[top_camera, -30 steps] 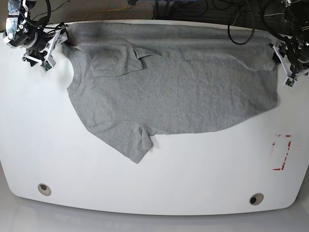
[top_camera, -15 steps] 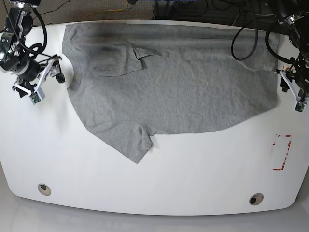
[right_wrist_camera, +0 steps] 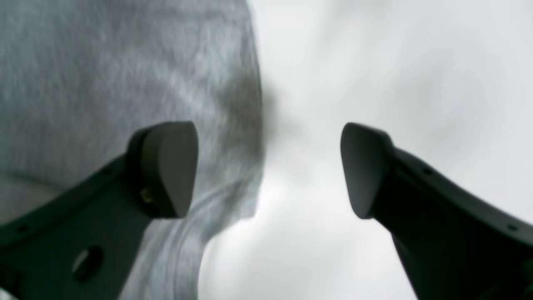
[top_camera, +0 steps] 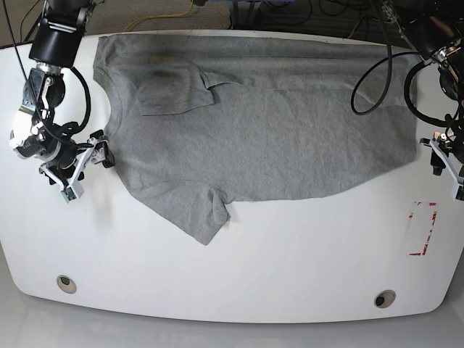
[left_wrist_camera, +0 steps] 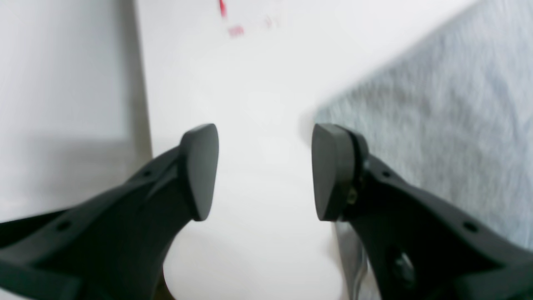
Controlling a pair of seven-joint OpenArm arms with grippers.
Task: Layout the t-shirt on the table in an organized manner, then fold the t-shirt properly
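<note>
The t-shirt (top_camera: 261, 130) lies spread across the far half of the table (top_camera: 239, 290), a soft heather-grey knit with a faint mottled grain. One short sleeve is folded over onto the chest near the top, and the other pokes out toward the near edge as a blunt, rumpled flap.

My right gripper (right_wrist_camera: 268, 171) hangs over the shirt's neck-side edge with its jaws wide apart and nothing between them. Its pads (right_wrist_camera: 168, 166) are matte black and rounded like teardrops, and one hangs above cloth, the other above bare white tabletop. The curved seam below looks like the collar, though blur leaves me unsure.

My left gripper (left_wrist_camera: 264, 171) is only half open and holds nothing. Smooth white table shows in the gap, and the grey hem runs beside one finger. A red-outlined rectangle (top_camera: 423, 228) is marked on the table nearby, and two round metal grommets (top_camera: 385, 298) sit near the front edge.
</note>
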